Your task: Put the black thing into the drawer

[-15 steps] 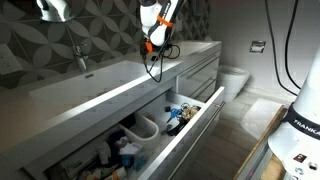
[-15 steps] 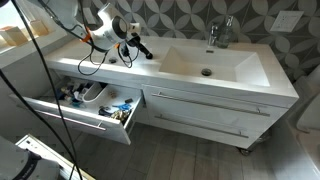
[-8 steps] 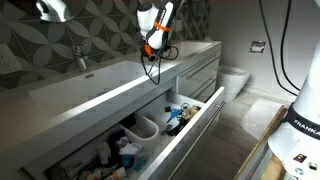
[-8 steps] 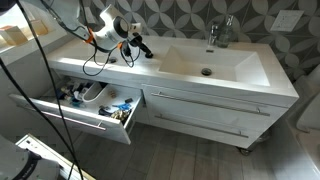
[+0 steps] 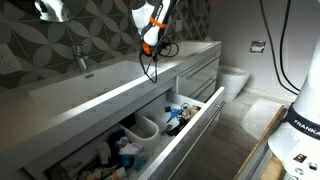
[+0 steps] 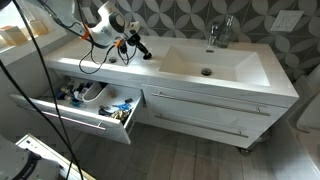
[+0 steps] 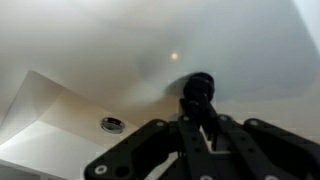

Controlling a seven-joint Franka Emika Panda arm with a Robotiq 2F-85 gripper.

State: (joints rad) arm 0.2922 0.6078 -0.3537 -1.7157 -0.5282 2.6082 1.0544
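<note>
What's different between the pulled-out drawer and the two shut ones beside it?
The open drawer is pulled well out, while the closed drawers sit flush. The open drawer shows clutter inside, whereas the closed drawers hide their contents. Both have pale grey-white fronts.

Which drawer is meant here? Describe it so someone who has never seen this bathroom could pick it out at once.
Start at the long white vanity counter with the two sunken sinks. Under the left sink is the drawer. It alone is pulled out, with clutter inside; the stacked drawer fronts under the other sink are shut.
</note>
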